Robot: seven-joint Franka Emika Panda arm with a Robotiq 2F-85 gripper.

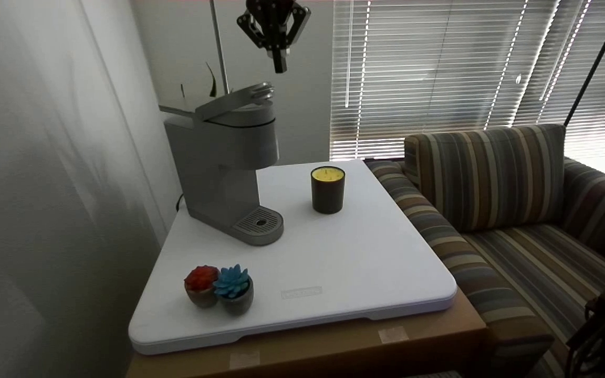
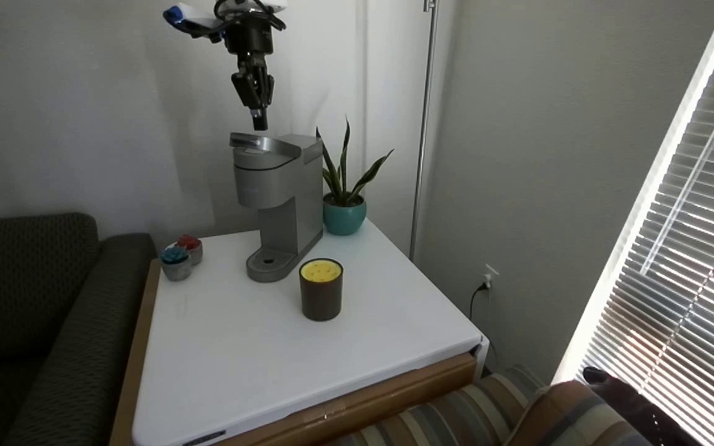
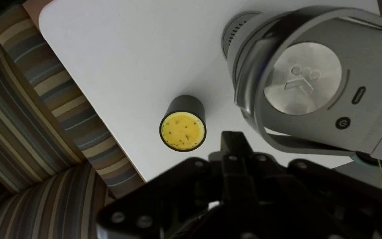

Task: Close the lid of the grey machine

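The grey machine stands upright on a white table in both exterior views; its top with a power button shows in the wrist view. Its lid is tilted partly up, with a gap between its silvery front handle and the head. The lid also shows in an exterior view, and its curved handle loops round the head in the wrist view. My gripper is shut and empty, pointing down above the lid's front, apart from it. It also shows in an exterior view and the wrist view.
A dark candle jar with yellow wax stands in front of the machine. Two small potted succulents sit near a table edge. A teal-potted plant stands behind the machine. A wall and a striped armchair flank the table.
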